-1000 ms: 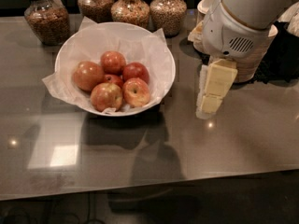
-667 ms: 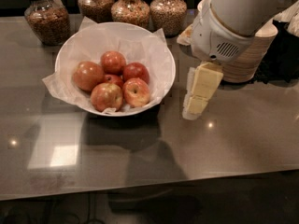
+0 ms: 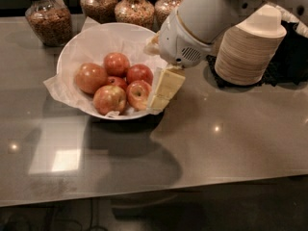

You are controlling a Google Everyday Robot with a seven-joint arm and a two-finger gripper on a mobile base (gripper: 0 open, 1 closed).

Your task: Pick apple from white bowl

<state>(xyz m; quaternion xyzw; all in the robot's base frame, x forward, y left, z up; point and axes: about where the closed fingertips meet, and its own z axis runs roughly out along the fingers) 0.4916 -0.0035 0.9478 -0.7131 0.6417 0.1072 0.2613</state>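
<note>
The white bowl point(image 3: 82, 47), lined with crinkled white paper, stands on the grey table at left of centre. It holds several apples. The apple point(image 3: 90, 77), the largest one, orange-red and glossy, lies at the bowl's left side. Smaller red apples point(image 3: 117, 63) and yellow-streaked ones point(image 3: 109, 99) lie beside it. My gripper point(image 3: 157, 104), cream-coloured under the white arm point(image 3: 192, 28), hangs over the bowl's right rim. It is next to a streaked apple point(image 3: 137, 93) and well right of the large apple. It holds nothing that I can see.
Several glass jars point(image 3: 48, 20) of grains line the table's back edge. A tall stack of tan-and-white disposable bowls point(image 3: 248, 49) stands on a black mat point(image 3: 288, 61) at right. The table's front edge point(image 3: 154, 189) runs below.
The arm has swung left across the table. The gripper has moved from right of the bowl to over its right rim. The apples have not moved.
</note>
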